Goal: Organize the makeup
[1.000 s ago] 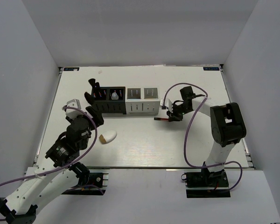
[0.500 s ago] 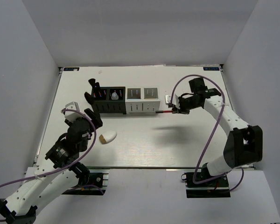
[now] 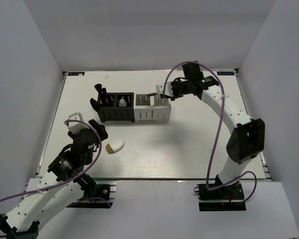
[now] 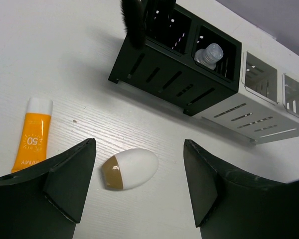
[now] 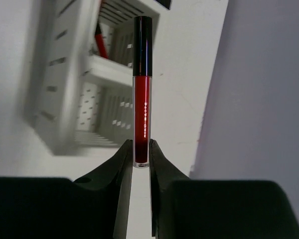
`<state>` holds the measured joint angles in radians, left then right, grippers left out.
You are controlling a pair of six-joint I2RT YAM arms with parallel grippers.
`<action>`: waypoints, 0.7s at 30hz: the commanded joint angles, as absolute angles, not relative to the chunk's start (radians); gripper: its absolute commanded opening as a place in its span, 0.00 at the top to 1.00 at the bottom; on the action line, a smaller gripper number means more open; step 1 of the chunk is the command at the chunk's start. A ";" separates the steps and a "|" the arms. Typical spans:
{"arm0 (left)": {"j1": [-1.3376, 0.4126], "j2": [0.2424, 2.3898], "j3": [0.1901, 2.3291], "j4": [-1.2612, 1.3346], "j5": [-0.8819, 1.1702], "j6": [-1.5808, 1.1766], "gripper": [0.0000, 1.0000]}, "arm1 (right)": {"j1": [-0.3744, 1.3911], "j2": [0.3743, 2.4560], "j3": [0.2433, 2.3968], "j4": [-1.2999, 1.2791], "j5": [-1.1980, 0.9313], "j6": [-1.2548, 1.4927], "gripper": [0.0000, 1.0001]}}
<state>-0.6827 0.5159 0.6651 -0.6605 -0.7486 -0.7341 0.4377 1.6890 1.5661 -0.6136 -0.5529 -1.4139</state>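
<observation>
The slim red-and-black stick [image 5: 142,89] is pinched at its red end by the right arm's jaws, its black cap in the air over the white organizer [image 3: 152,113]. The white egg-shaped sponge [image 4: 129,168] lies on the tabletop [image 4: 65,59] near the orange tube [image 4: 31,132], below the left arm's spread jaws; a clear bottle [image 4: 208,54] sits in the black organizer [image 4: 159,79]

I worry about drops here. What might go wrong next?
The right gripper pinches the red stick only at its very end, so it may tilt or slip by the white organizer. The sponge in front of the open left gripper is egg-shaped; a squeeze might make it roll toward the orange tube.
</observation>
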 commanded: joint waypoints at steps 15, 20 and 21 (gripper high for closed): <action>-0.684 0.477 0.663 -0.704 -0.752 -0.762 0.19 | 0.551 1.916 1.905 -0.764 -0.330 -1.791 1.00; -0.684 0.489 0.647 -0.673 -0.739 -0.744 0.19 | 0.569 1.934 1.905 -0.758 -0.305 -1.828 1.00; -0.684 0.498 0.649 -0.664 -0.735 -0.739 0.19 | 0.583 1.943 1.905 -0.755 -0.290 -1.835 1.00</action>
<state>-0.6827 0.4854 0.6567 -0.6945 -0.7444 -0.7559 0.5564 1.9232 1.8759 -0.7437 -0.3248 -1.7782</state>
